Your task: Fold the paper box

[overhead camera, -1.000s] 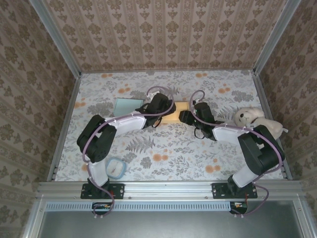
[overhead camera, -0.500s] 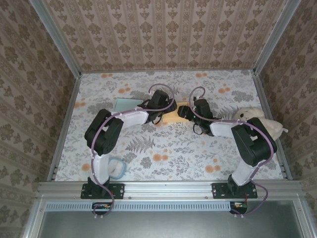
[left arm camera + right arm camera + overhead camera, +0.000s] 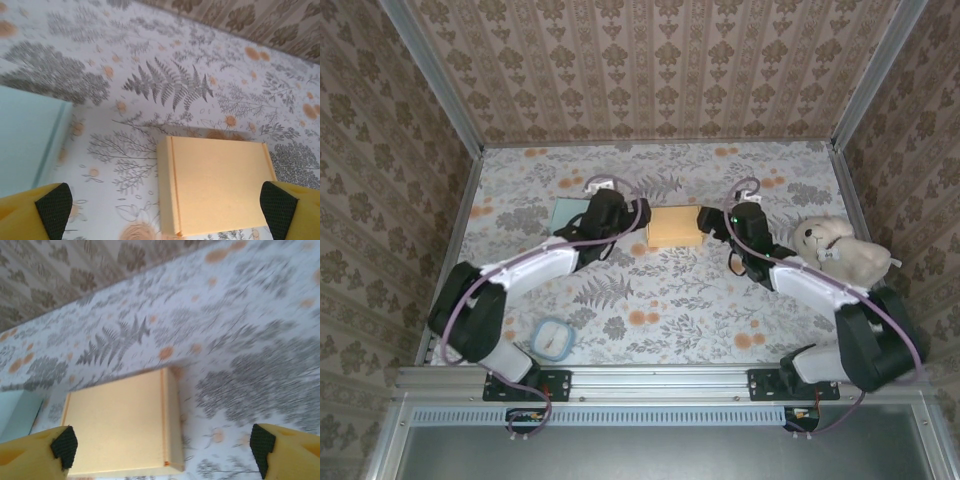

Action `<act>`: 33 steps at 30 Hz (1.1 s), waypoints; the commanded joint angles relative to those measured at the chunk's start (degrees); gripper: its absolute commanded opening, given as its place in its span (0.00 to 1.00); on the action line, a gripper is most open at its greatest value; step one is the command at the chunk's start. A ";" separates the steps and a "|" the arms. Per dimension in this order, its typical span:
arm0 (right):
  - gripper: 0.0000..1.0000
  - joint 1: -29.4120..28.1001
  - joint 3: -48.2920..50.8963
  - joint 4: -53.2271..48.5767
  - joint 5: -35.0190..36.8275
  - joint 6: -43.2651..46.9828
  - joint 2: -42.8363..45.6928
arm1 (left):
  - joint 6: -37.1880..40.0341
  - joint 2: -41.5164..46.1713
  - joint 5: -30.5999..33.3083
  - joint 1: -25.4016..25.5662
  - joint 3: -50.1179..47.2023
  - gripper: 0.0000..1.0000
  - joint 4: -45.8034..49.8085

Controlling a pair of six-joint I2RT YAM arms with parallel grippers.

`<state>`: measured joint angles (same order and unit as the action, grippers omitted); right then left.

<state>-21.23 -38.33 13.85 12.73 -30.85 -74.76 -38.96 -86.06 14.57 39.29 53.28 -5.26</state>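
The paper box [image 3: 674,227] is seen lying flat on the floral-patterned table [image 3: 650,300], in the far middle part of it, with its lid closed and its pale yellow top facing up. In the top view it is flanked by the two arms: the left gripper [image 3: 632,226] is held just beside its left edge and the right gripper [image 3: 710,222] just beside its right edge; whether either one touches the cardboard cannot be told from there. In the left wrist view the box [image 3: 215,185] is seen below and between the yellow fingers [image 3: 30,212] with their black pads, and the left gripper [image 3: 166,207] is spread wide with nothing pinched. A straight crease is seen running along the top of the box near its left edge in that view. In the right wrist view the box [image 3: 122,427] is likewise seen under the right gripper [image 3: 163,446], whose fingers [image 3: 292,452] are spread far apart and hold nothing; there the crease is seen close to the right edge. A closed pale blue box [image 3: 572,212] is laid on the table just left of the yellow one, partly covered by the left arm, and it is seen again at the left edge of both wrist views. A cream plush toy [image 3: 840,250] is set near the right side of the table, beside the right arm, and a small blue-rimmed dish [image 3: 553,338] is placed near the left arm's base
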 commanded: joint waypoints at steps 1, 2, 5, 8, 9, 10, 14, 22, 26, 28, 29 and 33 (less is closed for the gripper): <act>1.00 0.28 2.04 -6.18 11.81 5.85 5.33 | 5.14 4.75 3.80 -1.63 -5.04 1.00 -1.99; 1.00 0.47 2.53 -6.24 12.96 6.28 6.24 | 5.36 5.84 4.44 -2.13 -5.66 1.00 -1.07; 1.00 1.73 2.71 -6.20 16.20 6.63 7.29 | 8.56 8.22 4.92 -4.55 -8.49 1.00 -1.56; 1.00 1.81 3.98 -1.38 24.14 11.64 7.00 | 16.31 11.14 3.16 -5.62 -15.58 1.00 -13.89; 1.00 1.81 6.17 4.45 25.22 15.62 6.86 | 19.82 12.15 3.06 -5.66 -18.21 1.00 -18.01; 1.00 1.86 8.46 10.66 25.41 20.45 6.30 | 22.88 13.59 3.96 -5.64 -20.23 1.00 -20.29; 1.00 3.40 8.36 16.11 21.40 32.06 -0.09 | 31.14 19.60 13.00 -6.76 -23.96 1.00 -19.90; 1.00 7.98 15.12 28.46 11.10 34.70 -5.31 | 38.30 27.15 12.56 -21.70 -31.00 1.00 -21.47; 1.00 11.30 20.13 43.63 6.17 35.10 -9.50 | 37.68 25.68 9.61 -29.04 -37.75 1.00 -30.66; 1.00 14.02 20.83 42.72 2.63 32.72 -8.71 | 36.49 21.95 7.73 -31.66 -39.52 1.00 -35.49; 1.00 15.27 21.65 44.02 -1.51 32.01 -9.05 | 36.26 20.21 6.61 -32.67 -39.74 1.00 -36.99; 1.00 16.29 22.78 49.55 -6.10 32.93 -12.62 | 37.79 14.53 1.95 -35.30 -39.49 1.00 -43.46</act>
<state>-5.04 -16.25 56.90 13.45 2.61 -87.31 -2.87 -70.17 21.65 5.17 13.56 -38.92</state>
